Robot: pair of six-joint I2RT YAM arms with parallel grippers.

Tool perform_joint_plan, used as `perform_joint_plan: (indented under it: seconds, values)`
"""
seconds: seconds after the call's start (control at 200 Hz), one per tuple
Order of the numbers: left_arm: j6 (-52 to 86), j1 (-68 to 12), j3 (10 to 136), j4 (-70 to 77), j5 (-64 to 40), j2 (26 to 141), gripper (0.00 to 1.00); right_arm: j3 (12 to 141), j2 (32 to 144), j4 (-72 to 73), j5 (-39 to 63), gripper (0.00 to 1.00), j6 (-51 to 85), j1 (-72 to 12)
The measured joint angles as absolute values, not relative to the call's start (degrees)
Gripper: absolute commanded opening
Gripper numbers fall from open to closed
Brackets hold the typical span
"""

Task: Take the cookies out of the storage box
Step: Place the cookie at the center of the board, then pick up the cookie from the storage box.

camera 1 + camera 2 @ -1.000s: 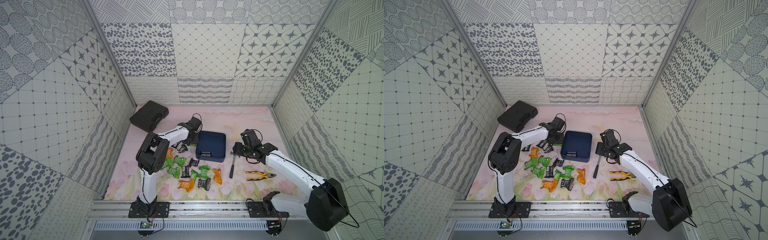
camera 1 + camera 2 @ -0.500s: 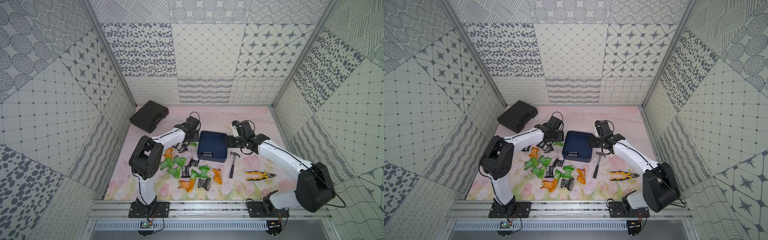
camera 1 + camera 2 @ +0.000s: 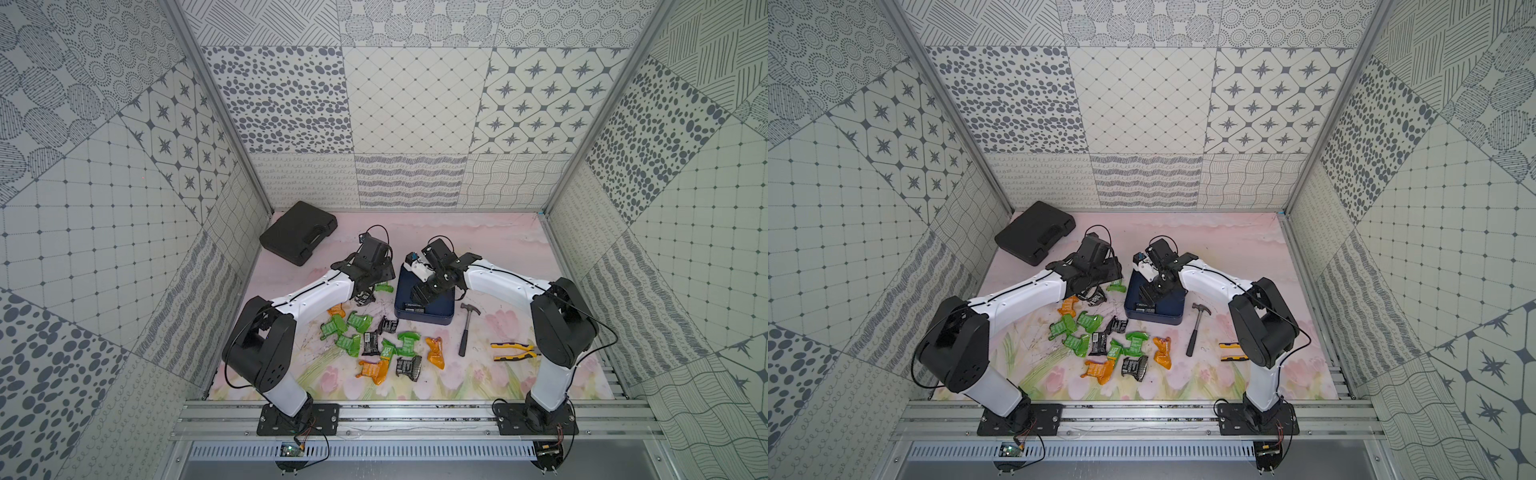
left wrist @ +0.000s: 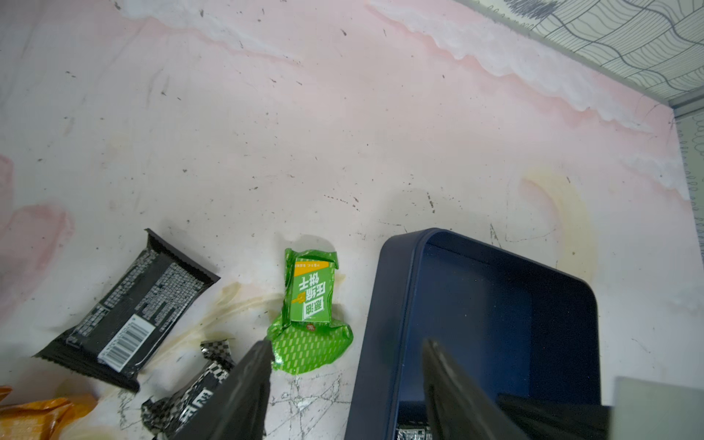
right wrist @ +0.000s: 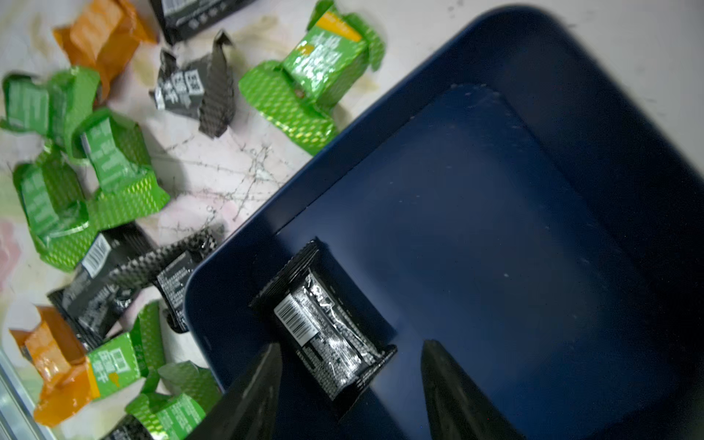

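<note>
"压缩饼干" on green packet (image 4: 310, 297)

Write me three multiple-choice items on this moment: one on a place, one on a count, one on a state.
1. Where does the hammer lie relative to the blue box?
A. inside it
B. on the mat beside it
C. across its rim

2. How many packets show inside the box?
A. one
B. none
C. five

3. How do the right gripper jaws stand?
A. shut on a packet
B. shut on the hammer
C. open, holding nothing

Key:
1 B: in both top views the hammer lies on the mat next to the box's wall.
2 A: the right wrist view shows a single black packet near one corner of the box.
3 C: the right wrist view shows the jaws apart over the box, gripping nothing.
</note>
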State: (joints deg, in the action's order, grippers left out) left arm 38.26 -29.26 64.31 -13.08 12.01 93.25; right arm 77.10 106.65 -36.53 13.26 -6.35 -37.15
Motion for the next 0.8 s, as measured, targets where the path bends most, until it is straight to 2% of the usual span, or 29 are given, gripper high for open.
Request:
perform_joint_plan:
  seconds: [0.3, 0.8]
  values:
    - [40.5, -29.3, 62.0, -11.4, 13.5, 91.0, 0.65, 83.7, 113.8, -46.3, 13.3, 0.63, -18.6, -38.3]
    - [42.7, -29.3, 61.3, -10.5, 15.0, 89.9, 0.65, 89.3, 118.6, -48.1, 4.9, 0.6, -22.6, -39.6]
